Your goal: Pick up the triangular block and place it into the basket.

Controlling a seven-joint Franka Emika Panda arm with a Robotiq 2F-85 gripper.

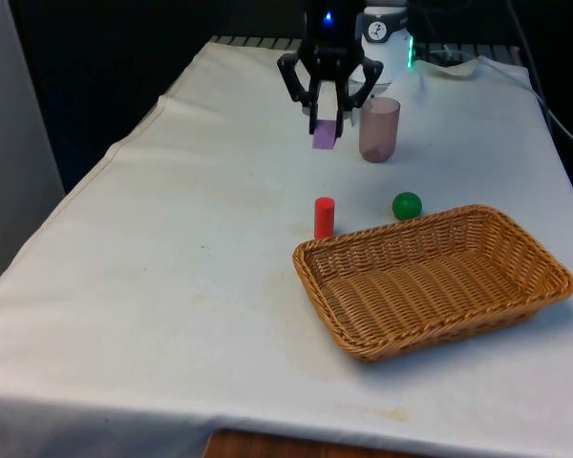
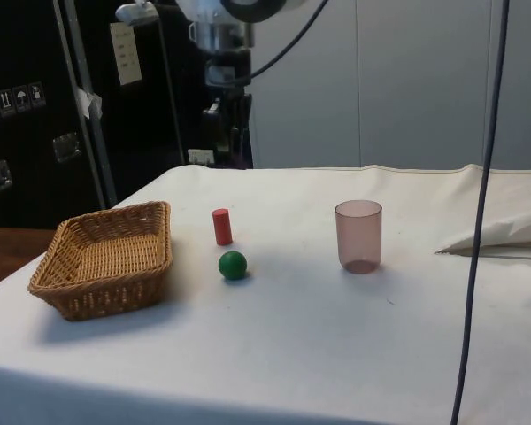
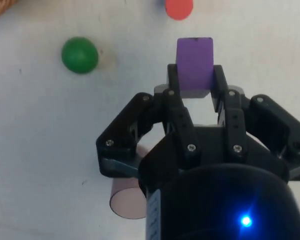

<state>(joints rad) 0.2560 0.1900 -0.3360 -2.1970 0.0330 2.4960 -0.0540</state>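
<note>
— Hand [image 1: 327,122] up at the far end, what's in it?
— Purple block [image 1: 324,135], pinched between its fingers above the worktop [image 1: 172,258]. Red cylinder [image 1: 324,217] nearer, then cup [image 1: 379,129], green ball [image 1: 407,204], basket [image 1: 516,291] rightmost.

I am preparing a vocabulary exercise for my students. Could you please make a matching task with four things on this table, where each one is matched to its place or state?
Things:
1. purple block
2. red cylinder
3. green ball
4. pink cup

Places or states:
A. standing upright on the cloth, near the basket's corner
B. held between the fingers of the gripper
C. empty, standing beside the gripper
D. lying on the cloth by the basket's far rim

Pairs: 1-B, 2-A, 3-D, 4-C
</note>
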